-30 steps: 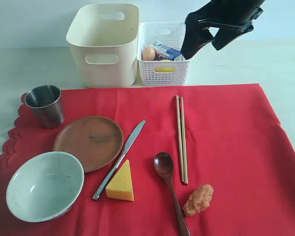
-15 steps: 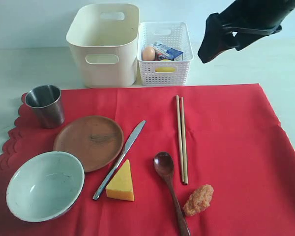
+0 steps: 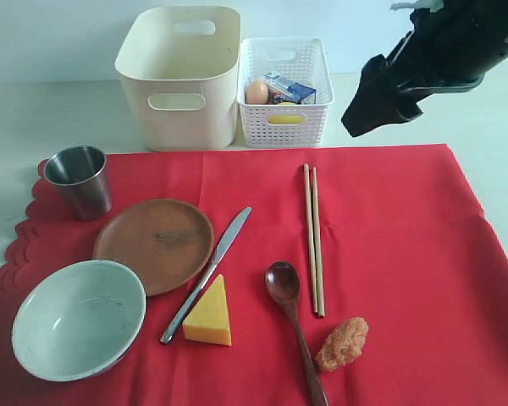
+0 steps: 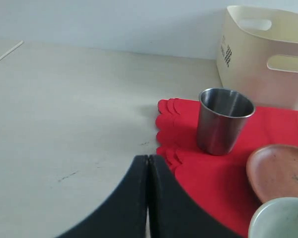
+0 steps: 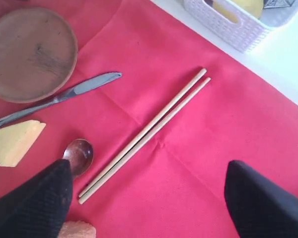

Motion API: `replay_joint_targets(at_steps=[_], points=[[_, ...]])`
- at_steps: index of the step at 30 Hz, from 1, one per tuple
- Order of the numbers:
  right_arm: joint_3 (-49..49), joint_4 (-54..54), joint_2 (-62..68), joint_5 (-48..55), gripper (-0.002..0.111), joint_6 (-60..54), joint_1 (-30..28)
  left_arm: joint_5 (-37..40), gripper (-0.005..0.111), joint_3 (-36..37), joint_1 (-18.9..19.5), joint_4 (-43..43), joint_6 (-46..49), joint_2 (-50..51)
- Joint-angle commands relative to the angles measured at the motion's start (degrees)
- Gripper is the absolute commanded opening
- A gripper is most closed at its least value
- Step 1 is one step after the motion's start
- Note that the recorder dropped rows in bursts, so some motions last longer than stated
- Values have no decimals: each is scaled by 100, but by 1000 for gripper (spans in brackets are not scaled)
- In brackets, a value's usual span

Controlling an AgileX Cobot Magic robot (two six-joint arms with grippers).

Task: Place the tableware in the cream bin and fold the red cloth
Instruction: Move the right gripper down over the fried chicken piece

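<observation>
L gripper point(image 4: 148, 166): jaws pressed together, holding nothing, over bare tabletop point(image 4: 64, 114) just off the scalloped edge of the red cloth point(image 3: 389, 237). Cloth lies flat, unfolded, scallops on the left.

On the cloth, L to R:
- steel cup point(image 3: 78, 180), upright, far-left corner
- bowl point(image 3: 78, 320), near-left
- brown plate point(image 3: 153, 245), btwn cup and bowl
- knife point(image 3: 207, 272), diagonal, just beside plate
- cheese wedge point(image 3: 208, 315), touching knife
- spoon point(image 3: 292, 326), bowl end just beside chopsticks point(image 3: 313, 239), a parallel pair
- orange food lump point(image 3: 341, 343), near spoon handle

Behind the cloth: cream bin point(image 3: 179, 110), w/ white basket point(image 3: 262, 127) just beside it holding egg point(image 3: 256, 92) and carton point(image 3: 289, 88).

R gripper point(image 5: 146, 171): jaws wide, nothing held, up in the air R of basket.
</observation>
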Motion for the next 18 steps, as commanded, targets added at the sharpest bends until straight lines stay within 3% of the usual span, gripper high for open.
replay_joint_targets(at_steps=[1,8,18], points=[[33,68,229,-44,78,-450,-13,-37,0,18,-1,18,-15,-37],[33,68,987,207,78,-833,-13,-37,0,18,-1,18,-15,-37],[33,465,1306,818,74,-2527,-13,-37,0,18,-1,18,-15,-37]])
